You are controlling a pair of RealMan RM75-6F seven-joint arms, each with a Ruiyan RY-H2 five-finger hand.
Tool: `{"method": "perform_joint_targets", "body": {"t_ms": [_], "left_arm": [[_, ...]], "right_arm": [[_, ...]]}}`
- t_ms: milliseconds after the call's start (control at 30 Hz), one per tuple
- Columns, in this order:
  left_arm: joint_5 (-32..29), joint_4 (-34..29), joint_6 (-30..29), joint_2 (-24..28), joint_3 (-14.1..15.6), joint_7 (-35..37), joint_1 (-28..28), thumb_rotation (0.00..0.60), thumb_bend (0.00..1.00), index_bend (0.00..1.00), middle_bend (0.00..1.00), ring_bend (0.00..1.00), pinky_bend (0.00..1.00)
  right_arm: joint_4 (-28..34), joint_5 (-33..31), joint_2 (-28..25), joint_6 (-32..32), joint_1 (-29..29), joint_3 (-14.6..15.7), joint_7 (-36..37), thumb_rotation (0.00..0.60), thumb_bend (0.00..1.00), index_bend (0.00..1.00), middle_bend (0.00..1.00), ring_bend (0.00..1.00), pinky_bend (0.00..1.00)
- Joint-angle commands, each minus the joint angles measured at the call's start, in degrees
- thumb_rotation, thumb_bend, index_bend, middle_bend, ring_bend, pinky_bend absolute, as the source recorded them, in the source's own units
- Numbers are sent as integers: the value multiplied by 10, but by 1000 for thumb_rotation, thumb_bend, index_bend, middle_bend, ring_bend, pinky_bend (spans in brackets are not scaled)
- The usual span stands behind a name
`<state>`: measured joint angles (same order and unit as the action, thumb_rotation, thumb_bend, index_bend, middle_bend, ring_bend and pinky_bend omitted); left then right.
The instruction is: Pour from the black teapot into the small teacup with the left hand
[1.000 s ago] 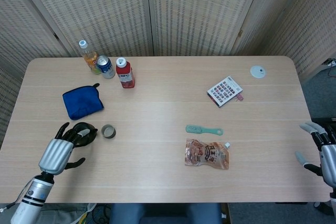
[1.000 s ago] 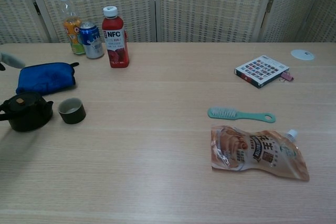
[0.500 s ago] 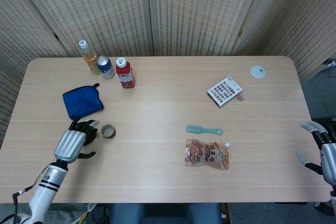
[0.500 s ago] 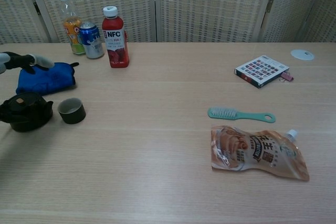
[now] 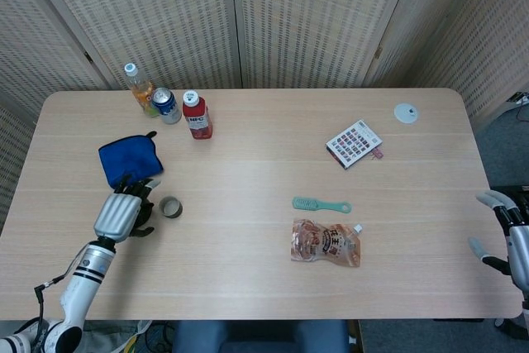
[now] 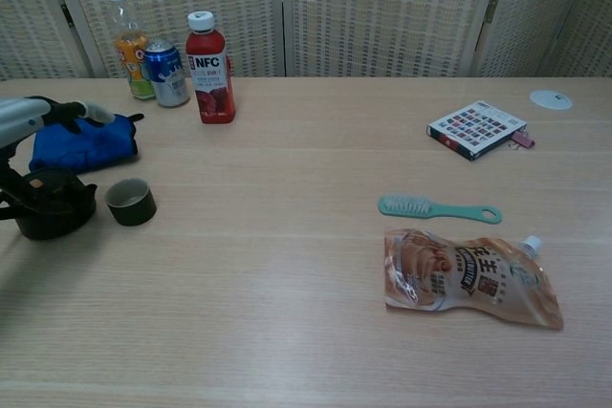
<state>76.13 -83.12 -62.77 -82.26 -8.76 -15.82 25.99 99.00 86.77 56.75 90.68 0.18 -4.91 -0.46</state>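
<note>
Chest view: left robot hand (image 6: 38, 114) above black teapot (image 6: 48, 204), fingers spread, empty. You lower onto handle; keep clear of small teacup (image 6: 130, 202). Right robot hand (image 5: 506, 233) spread, idle.

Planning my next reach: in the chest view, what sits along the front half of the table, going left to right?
Black teapot → small teacup → green brush → snack pouch.

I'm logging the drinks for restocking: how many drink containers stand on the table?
3, clustered at the far left edge: an orange-drink bottle furthest left, a blue can beside it, and a red NFC bottle to their right. None seems hidden.
</note>
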Motion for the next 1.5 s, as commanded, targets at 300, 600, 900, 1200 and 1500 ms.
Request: {"method": "perform_joint_targets", "body": {"t_ms": [300,600,900,1200,1500], "left_arm": [[-29,54,11,-17,2,-8,12,600,139,115,146,190,10],[-46,71,14,-14,7,-14,13,600,139,114,146,190,10],[-55,83,11,-14,8,-19,14,600,140,114,146,191,10],[11,20,-24,34,37,20,-1,600,139,133,145,202,10],[34,-18,-50,62,51,20,-15,600,135,393,260,284,10]], "right_arm": [[-2,-1,0,0,-1,1,3,600,205,238,220,130,156],[-6,-1,3,-3,1,1,6,600,204,238,220,130,156],[-7,0,3,-1,-1,1,6,600,205,238,220,130,156],[-8,1,4,1,-3,2,7,600,205,238,220,129,156],[-9,3,5,1,-2,2,7,600,205,238,220,130,156]]}}
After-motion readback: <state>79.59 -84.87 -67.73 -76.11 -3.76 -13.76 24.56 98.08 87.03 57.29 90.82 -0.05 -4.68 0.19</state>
